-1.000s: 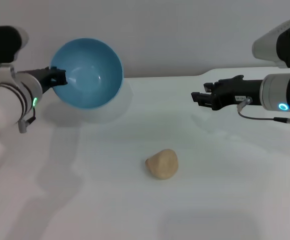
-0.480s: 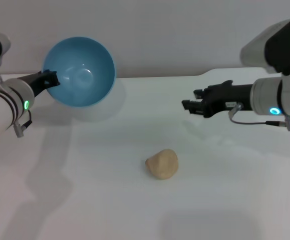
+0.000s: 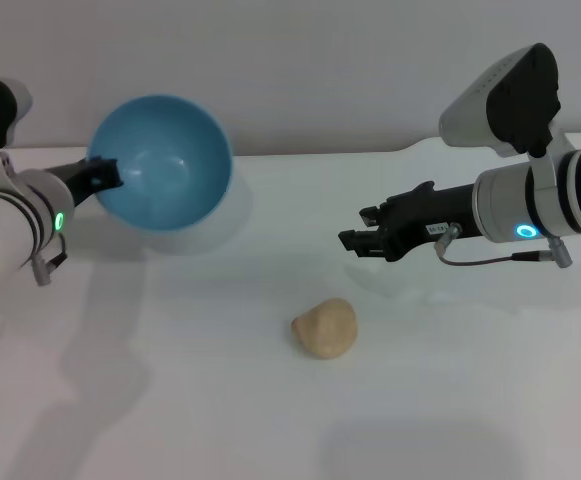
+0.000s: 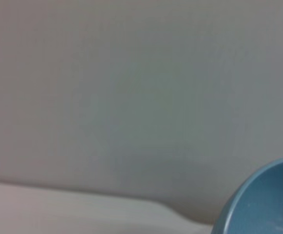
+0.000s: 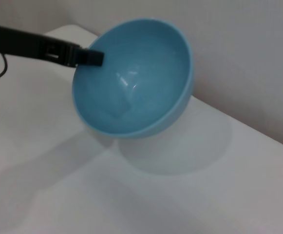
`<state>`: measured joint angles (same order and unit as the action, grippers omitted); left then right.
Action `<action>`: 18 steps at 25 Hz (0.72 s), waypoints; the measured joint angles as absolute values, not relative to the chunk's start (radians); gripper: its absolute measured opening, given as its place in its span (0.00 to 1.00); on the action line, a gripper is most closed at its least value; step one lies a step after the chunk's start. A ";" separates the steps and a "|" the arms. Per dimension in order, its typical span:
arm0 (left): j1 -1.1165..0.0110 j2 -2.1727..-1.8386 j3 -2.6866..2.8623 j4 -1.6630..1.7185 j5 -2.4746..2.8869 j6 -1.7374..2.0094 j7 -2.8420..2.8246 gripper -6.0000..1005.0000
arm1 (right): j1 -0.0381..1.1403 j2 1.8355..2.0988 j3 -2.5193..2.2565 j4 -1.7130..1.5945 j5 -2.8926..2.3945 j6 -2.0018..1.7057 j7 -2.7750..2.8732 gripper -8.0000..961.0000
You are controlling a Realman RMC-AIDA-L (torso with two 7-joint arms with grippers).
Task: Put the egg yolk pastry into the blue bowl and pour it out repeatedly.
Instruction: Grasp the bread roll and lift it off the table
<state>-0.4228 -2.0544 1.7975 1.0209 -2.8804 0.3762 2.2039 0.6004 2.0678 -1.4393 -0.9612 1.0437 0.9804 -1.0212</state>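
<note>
Now left claw point(image 3: 110, 175) tilting blue bowl point(image 3: 165, 160), egg yolk pastry point(image 3: 325, 328) on table point(image 3: 450, 400)

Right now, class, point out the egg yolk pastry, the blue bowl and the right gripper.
egg yolk pastry point(image 3: 324, 328), head view, middle of its top.
blue bowl point(image 3: 165, 165), head view, inner wall.
right gripper point(image 3: 353, 241), head view, at its fingertips.

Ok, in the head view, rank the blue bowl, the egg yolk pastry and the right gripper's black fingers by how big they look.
1. blue bowl, clearly largest, held tilted off the table by the left gripper.
2 and 3. egg yolk pastry and the right gripper fingers look similar; the pastry lies nearer the camera, so I won't rank them.
</note>
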 joint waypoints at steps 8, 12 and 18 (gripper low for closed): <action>-0.466 -2.047 1.718 0.848 -2.876 0.132 2.205 0.02 | 0.596 2.069 -1.431 -0.959 1.037 0.978 -1.017 0.39; -0.499 -2.040 1.658 0.724 -2.873 -0.017 2.204 0.02 | 0.594 2.069 -1.431 -0.959 1.037 0.976 -1.016 0.39; -0.546 -2.021 1.550 0.557 -2.858 -0.194 2.202 0.02 | 0.594 2.071 -1.431 -0.959 1.037 0.975 -1.016 0.39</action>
